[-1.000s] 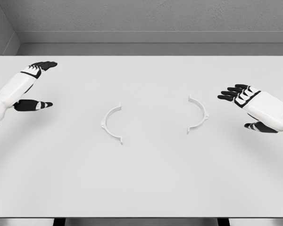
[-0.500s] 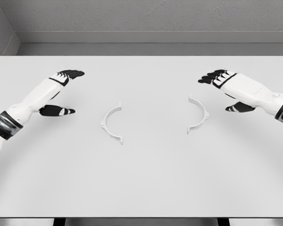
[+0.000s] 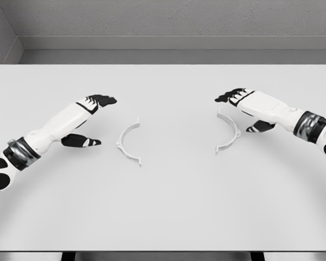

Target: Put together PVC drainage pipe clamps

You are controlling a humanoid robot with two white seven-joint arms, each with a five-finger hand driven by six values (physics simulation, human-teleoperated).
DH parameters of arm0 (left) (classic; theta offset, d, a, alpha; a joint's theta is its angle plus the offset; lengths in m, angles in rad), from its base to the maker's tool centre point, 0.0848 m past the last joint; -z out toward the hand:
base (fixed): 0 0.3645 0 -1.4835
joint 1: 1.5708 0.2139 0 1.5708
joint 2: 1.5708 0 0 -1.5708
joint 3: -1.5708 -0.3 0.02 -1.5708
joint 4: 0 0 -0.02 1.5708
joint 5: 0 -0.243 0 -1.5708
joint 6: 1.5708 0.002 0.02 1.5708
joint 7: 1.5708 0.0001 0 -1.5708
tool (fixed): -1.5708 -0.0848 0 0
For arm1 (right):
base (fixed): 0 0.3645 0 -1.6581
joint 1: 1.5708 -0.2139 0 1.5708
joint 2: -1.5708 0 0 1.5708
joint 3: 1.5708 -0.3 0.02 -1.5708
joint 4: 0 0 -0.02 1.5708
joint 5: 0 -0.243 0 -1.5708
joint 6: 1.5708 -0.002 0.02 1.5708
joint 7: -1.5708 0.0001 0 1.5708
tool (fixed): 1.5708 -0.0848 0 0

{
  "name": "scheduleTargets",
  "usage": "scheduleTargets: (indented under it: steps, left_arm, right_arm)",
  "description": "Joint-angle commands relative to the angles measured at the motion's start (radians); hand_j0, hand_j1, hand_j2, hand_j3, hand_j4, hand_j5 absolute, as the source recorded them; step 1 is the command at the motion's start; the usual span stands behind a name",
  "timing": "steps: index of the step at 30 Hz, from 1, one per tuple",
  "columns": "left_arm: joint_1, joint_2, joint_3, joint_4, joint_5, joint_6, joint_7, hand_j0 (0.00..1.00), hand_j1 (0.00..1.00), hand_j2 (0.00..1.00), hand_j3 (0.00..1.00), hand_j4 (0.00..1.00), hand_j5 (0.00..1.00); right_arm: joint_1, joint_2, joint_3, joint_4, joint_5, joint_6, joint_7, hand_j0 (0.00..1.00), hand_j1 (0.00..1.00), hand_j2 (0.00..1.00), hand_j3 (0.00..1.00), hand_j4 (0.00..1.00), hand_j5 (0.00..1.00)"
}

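Two thin clamp halves, the left clamp half (image 3: 129,142) and the right clamp half (image 3: 229,132), lie apart mid-tabletop (image 3: 163,206), likely light, stiff and slippery, best pinched mid-arc, while the left robot hand (image 3: 87,120) and right robot hand (image 3: 244,109) hover beside them, fingers spread, holding nothing.

A broad white table (image 3: 163,212) fills the view; a grey wall (image 3: 168,19) rises behind its far edge

Two clamp halves (image 3: 129,143) (image 3: 229,132) apart on table (image 3: 168,212), open robot hand (image 3: 89,117) (image 3: 244,106) beside each
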Motion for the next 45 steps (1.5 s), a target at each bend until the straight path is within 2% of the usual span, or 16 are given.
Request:
scheduleTargets:
  steps: [1, 5, 14, 27, 31, 45]
  left_arm:
    - [0.000, 0.003, -0.003, 0.007, 0.006, 0.000, 0.000, 1.00, 1.00, 1.00, 1.00, 1.00, 1.00]
    - [-0.012, 0.000, -0.003, 0.062, 0.006, 0.000, 0.000, 1.00, 1.00, 1.00, 1.00, 1.00, 1.00]
    - [-0.029, -0.053, -0.024, 0.109, -0.001, 0.000, 0.000, 1.00, 1.00, 1.00, 1.00, 1.00, 1.00]
    - [-0.040, -0.092, -0.029, 0.128, -0.003, 0.000, 0.000, 1.00, 1.00, 1.00, 1.00, 1.00, 1.00]
    - [-0.041, -0.111, -0.033, 0.128, -0.032, 0.000, 0.000, 1.00, 1.00, 1.00, 1.00, 1.00, 1.00]
    - [-0.038, -0.148, -0.033, 0.119, -0.052, 0.000, 0.000, 1.00, 1.00, 1.00, 1.00, 1.00, 1.00]
  right_arm:
    - [0.000, 0.013, 0.013, 0.025, 0.002, 0.002, -0.002, 1.00, 1.00, 1.00, 1.00, 1.00, 1.00]
    - [-0.008, 0.021, 0.013, 0.050, 0.013, 0.002, -0.002, 1.00, 1.00, 1.00, 1.00, 1.00, 1.00]
    - [-0.008, 0.028, 0.014, 0.052, 0.021, 0.002, -0.002, 1.00, 1.00, 1.00, 1.00, 1.00, 1.00]
    - [-0.012, 0.041, 0.016, 0.056, 0.030, 0.002, 0.000, 1.00, 1.00, 1.00, 1.00, 1.00, 1.00]
    - [-0.012, 0.050, 0.016, 0.050, 0.038, 0.002, 0.001, 1.00, 1.00, 1.00, 1.00, 1.00, 1.00]
    - [-0.028, 0.056, 0.014, 0.059, 0.051, 0.002, 0.000, 1.00, 1.00, 1.00, 1.00, 1.00, 1.00]
